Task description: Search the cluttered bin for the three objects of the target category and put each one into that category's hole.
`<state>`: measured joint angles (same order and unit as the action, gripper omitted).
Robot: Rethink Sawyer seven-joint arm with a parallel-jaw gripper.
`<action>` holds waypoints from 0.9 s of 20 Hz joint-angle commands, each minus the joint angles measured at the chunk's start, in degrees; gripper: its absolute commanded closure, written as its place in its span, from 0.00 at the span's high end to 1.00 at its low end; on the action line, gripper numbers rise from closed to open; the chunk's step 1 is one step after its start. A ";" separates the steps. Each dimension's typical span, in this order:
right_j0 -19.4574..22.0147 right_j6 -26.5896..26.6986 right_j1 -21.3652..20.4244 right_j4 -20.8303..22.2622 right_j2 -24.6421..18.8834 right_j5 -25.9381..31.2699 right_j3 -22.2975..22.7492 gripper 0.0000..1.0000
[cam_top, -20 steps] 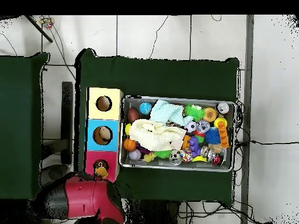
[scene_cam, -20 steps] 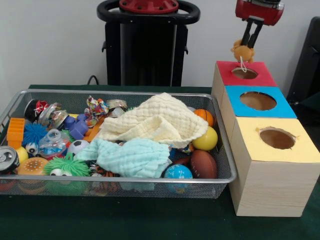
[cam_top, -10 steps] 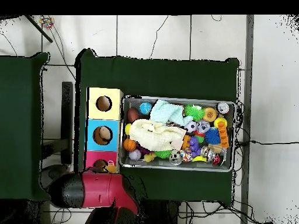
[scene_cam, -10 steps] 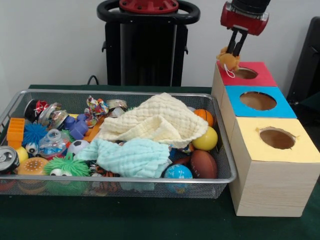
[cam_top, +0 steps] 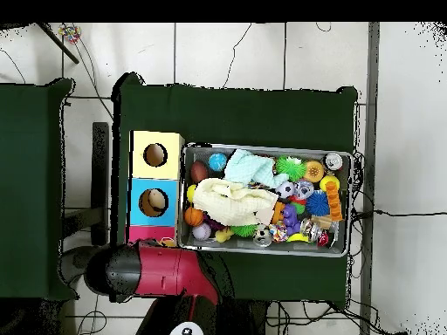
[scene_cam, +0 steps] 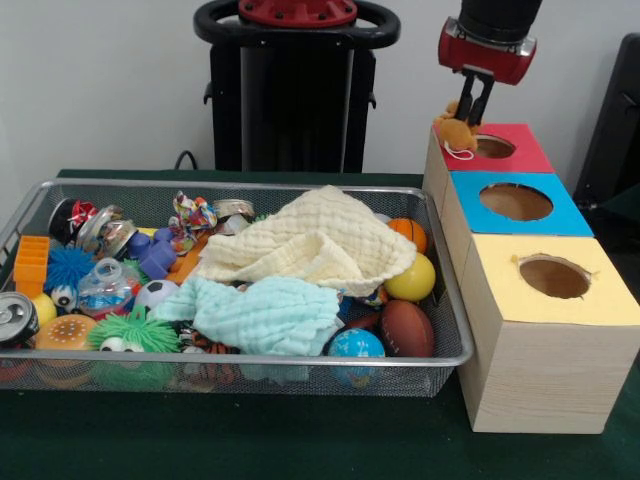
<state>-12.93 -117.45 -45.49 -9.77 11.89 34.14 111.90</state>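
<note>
Closest to the camera is the yellow-topped box [scene_cam: 551, 330] with its round hole, and next to it the wire bin [scene_cam: 240, 366], stuffed with balls, spiky toys, a can, plus a blue cloth [scene_cam: 265, 312] and a cream cloth [scene_cam: 315, 245] piled on top. Behind the yellow one sits the blue-topped box [scene_cam: 515, 205], then the red-topped box [scene_cam: 495, 148] furthest back. The gripper [scene_cam: 470, 108] hangs over the red box's left edge, jaws pinched narrow on a small orange plush toy [scene_cam: 457, 132] that dangles just beside the red hole, not in it.
</note>
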 commanded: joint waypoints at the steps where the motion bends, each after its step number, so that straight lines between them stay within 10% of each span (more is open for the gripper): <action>1: 1.42 -8.96 1.70 -5.15 -7.97 6.63 -0.47 0.00; 18: 5.80 -8.15 4.77 -9.87 -11.14 15.34 -1.94 0.00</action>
<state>-10.60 -117.45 -44.71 -16.78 6.21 41.64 111.90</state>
